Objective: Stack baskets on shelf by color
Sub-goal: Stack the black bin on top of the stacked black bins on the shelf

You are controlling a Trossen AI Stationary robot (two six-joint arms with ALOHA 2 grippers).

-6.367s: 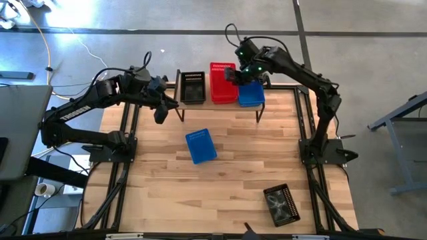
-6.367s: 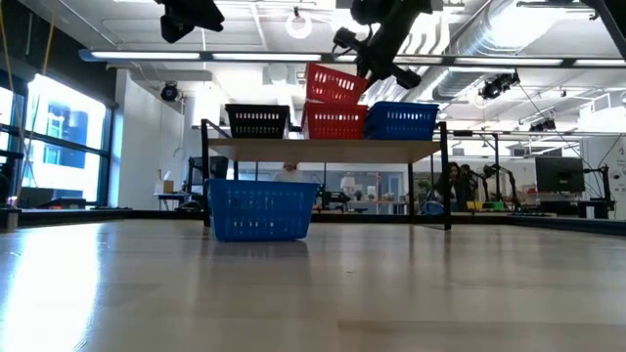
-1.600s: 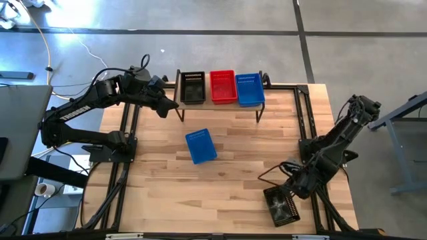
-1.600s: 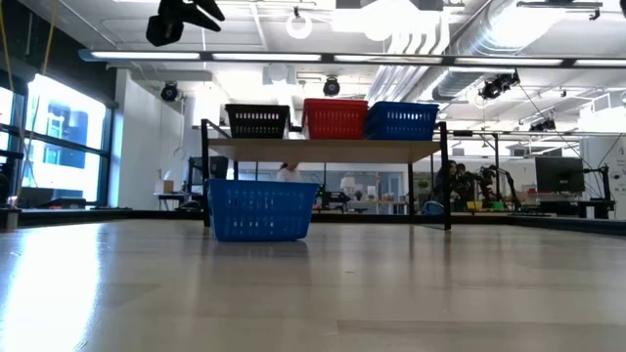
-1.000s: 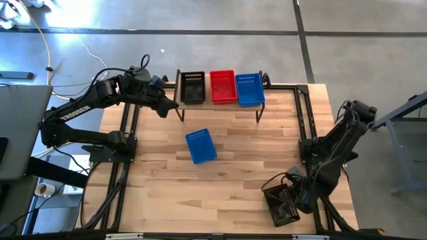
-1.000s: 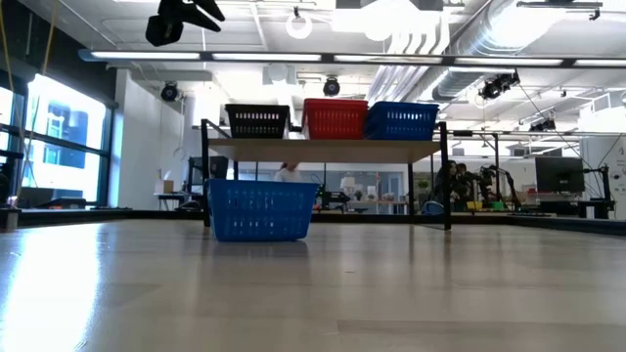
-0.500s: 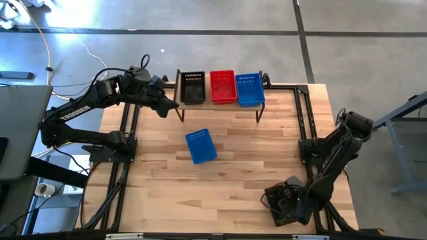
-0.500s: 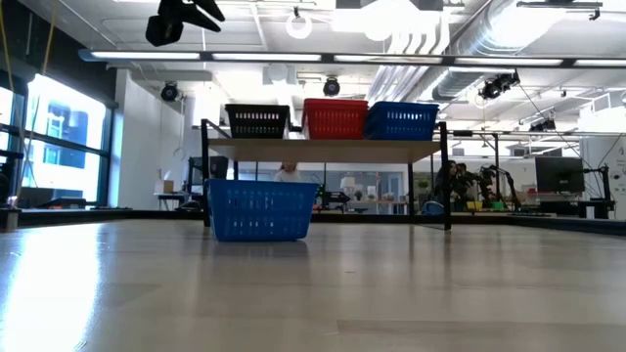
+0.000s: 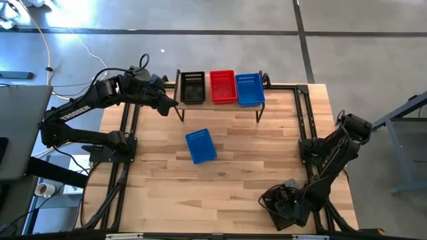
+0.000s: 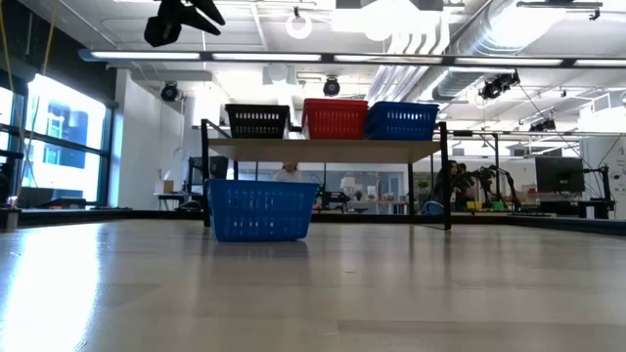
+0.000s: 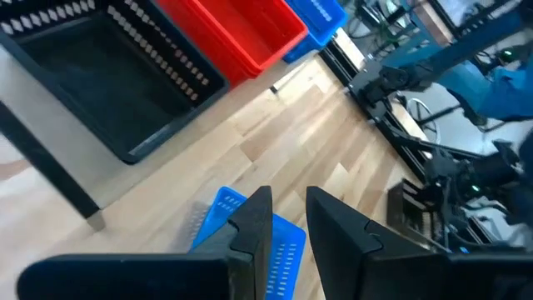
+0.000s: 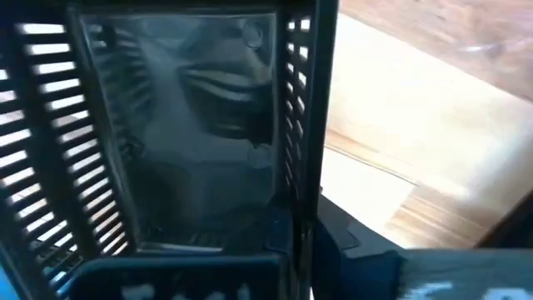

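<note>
On the shelf (image 10: 328, 150) by the table's far edge stand a black basket (image 9: 193, 88), two nested red baskets (image 9: 223, 87) and a blue basket (image 9: 250, 89), side by side on their bases. Another blue basket (image 9: 201, 146) sits on the table's middle. My right gripper (image 9: 279, 202) is down at the near right corner, shut on a second black basket (image 12: 191, 125), which it mostly hides in the high view. My left gripper (image 9: 163, 107) hangs in the air off the shelf's left end, its fingers a narrow gap apart and holding nothing. My right gripper (image 12: 306, 237) has the black basket by one side wall (image 12: 304, 167). One finger is inside the basket and one outside, with the wall's rim between them. The fingers come from above, pointing down. The basket sits upright; whether its base is on the table I cannot tell.
Black frame rails run along the table's left and right sides (image 9: 308, 127). Bare wood (image 9: 233, 167) lies between the loose blue basket and the near right corner. Beyond the shelf the low view shows a workshop room.
My right arm has swung toward the table's near edge and come down, ending over the black basket at the near right corner. The left gripper has turned a little, and an upper red basket, held tilted before, has gone down into the red one on the shelf.
</note>
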